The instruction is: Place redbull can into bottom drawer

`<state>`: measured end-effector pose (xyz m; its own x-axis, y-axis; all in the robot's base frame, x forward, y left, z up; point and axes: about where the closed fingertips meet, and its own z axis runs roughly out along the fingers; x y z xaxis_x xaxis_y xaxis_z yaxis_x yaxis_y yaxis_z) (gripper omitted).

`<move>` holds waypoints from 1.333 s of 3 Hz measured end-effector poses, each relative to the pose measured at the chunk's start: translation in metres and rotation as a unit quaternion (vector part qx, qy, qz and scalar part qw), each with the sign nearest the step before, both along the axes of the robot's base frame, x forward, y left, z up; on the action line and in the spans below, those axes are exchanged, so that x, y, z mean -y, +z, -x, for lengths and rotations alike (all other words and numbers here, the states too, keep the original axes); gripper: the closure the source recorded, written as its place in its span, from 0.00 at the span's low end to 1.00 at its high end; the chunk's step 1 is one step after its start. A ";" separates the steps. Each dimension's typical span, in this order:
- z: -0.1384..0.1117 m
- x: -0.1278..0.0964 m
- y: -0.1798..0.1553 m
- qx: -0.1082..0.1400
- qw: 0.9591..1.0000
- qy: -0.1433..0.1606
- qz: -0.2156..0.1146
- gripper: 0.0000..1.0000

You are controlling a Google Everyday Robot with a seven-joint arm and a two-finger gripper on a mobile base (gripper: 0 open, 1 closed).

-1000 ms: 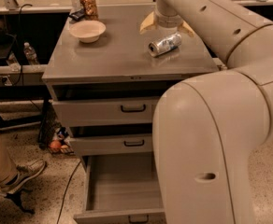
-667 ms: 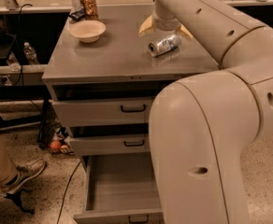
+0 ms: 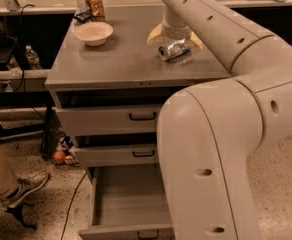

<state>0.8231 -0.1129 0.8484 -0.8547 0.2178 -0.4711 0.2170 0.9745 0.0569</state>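
Observation:
The redbull can (image 3: 173,49) lies on its side on the grey cabinet top (image 3: 121,59), at the right. My gripper (image 3: 175,38) hangs just over it, open, with one tan finger (image 3: 154,34) left of the can and the other to its right. The can rests on the top, not lifted. The bottom drawer (image 3: 97,204) is pulled out and shows an empty grey tray. My arm covers its right part.
A tan bowl (image 3: 93,32) and a brownish jar (image 3: 94,5) stand at the back left of the cabinet top. The two upper drawers (image 3: 111,120) are slightly ajar. A person's leg and shoe (image 3: 16,186) are at the lower left, with a cable on the floor.
My arm's elbow and forearm have swung left and fill slightly less of the view. The gripper stays over the can, which has not moved.

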 end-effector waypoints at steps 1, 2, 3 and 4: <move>-0.004 -0.003 -0.007 -0.004 1.000 0.001 -0.006 0.17; -0.005 -0.003 -0.011 -0.006 1.000 0.001 -0.011 0.39; -0.004 -0.002 -0.010 -0.003 1.000 0.004 -0.015 0.64; 0.006 0.007 0.014 0.031 0.999 0.040 -0.014 0.93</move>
